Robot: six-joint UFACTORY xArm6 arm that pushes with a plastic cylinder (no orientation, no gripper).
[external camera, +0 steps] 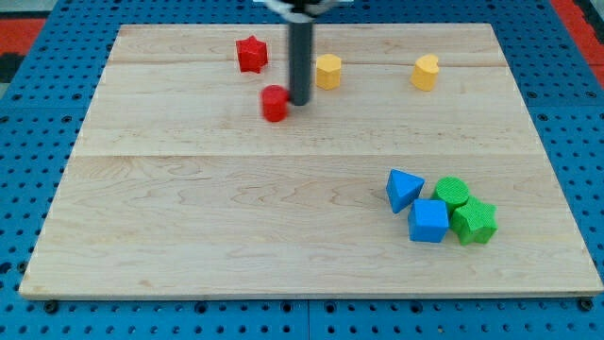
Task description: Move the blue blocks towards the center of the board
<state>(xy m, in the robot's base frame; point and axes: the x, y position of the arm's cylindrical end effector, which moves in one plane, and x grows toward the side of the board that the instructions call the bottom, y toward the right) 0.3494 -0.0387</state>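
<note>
A blue triangular block and a blue cube lie at the board's lower right, touching each other. My tip is in the upper middle of the board, far up and to the left of both blue blocks. It stands just right of a red cylinder, close to or touching it.
A green cylinder and a green star block crowd the blue cube's right side. A red star, a yellow hexagon and a yellow heart-like block sit near the top. The wooden board rests on blue pegboard.
</note>
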